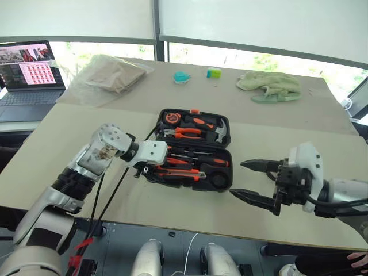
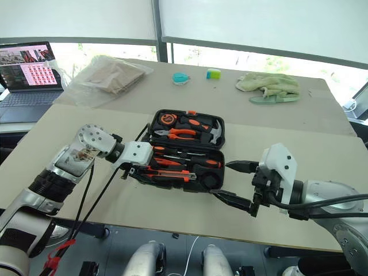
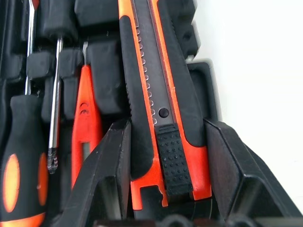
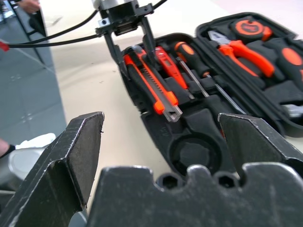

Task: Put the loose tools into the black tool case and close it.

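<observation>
The black tool case (image 1: pixel 222 179) lies open at the table's middle. In its near half rests an orange-black utility knife (image 3: pixel 156 94), seated in its slot beside a slim orange screwdriver (image 3: pixel 85 118) and an orange-and-black-handled screwdriver (image 3: pixel 21 189). My left gripper (image 1: pixel 144 169) is at the case's left end, open, its fingers (image 3: pixel 113 156) standing close on either side of the knife's butt. Off the case's right front corner, my right gripper (image 1: pixel 236 178) hangs wide open and empty. From the right wrist, the knife (image 4: pixel 154 87) and my left gripper (image 4: pixel 136 56) both show.
The case's far half holds pliers (image 1: pixel 187 132), a hammer (image 1: pixel 218 133) and a tape measure (image 1: pixel 171 118). Far back lie a laptop (image 1: pixel 31 72), a plastic bag (image 1: pixel 112 75), a green cloth (image 1: pixel 270 86) and two small coloured items (image 1: pixel 182 76).
</observation>
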